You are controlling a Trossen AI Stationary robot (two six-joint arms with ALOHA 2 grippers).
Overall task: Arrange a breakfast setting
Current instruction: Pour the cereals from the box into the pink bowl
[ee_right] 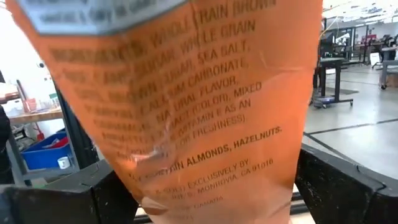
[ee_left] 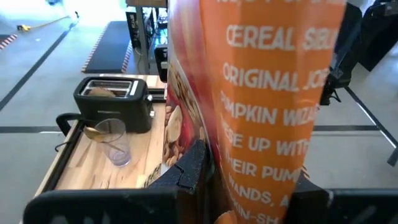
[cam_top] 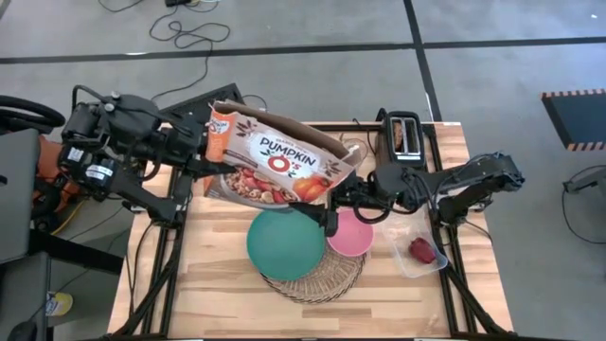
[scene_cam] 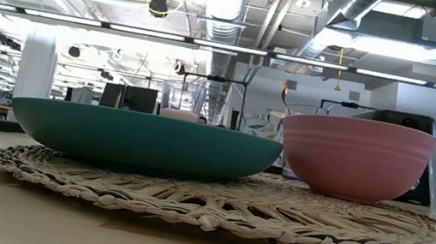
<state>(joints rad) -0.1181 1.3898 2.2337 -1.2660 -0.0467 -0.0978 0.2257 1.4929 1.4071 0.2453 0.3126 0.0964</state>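
The orange-white cereal box [cam_top: 275,156] is held above the table's far middle, front face up and open top toward the far edge. My left gripper [cam_top: 210,142] is shut on its left end and my right gripper [cam_top: 331,206] on its near right corner. Below, the teal plate [cam_top: 284,243] and the pink bowl [cam_top: 350,237] rest on the round woven mat [cam_top: 317,275]; all three show in the low view, the plate [scene_cam: 142,138], the bowl [scene_cam: 356,156] and the mat [scene_cam: 231,206]. A clear glass [ee_left: 115,144] with the gold spoon [ee_left: 93,132] stands by the toaster. My left gripper pinches the box's left end between its two fingers [ee_left: 193,168]; the narrow printed side panel [ee_left: 261,143] faces the wrist camera. It comes from the table's left, and the box is lifted clear. My right gripper pinches the box's near right corner between its two fingers [ee_right: 106,186], one on either side of the ingredient panel [ee_right: 205,149]. It comes from the table's right, and the box hangs clear above the plate and bowl.
The black toaster [cam_top: 404,135] stands at the far right with something brown in a slot [ee_left: 102,92]. A clear plastic tub [cam_top: 419,251] holding red fruit [cam_top: 419,248] sits right of the bowl. Bare wood lies along the table's near edge and its left.
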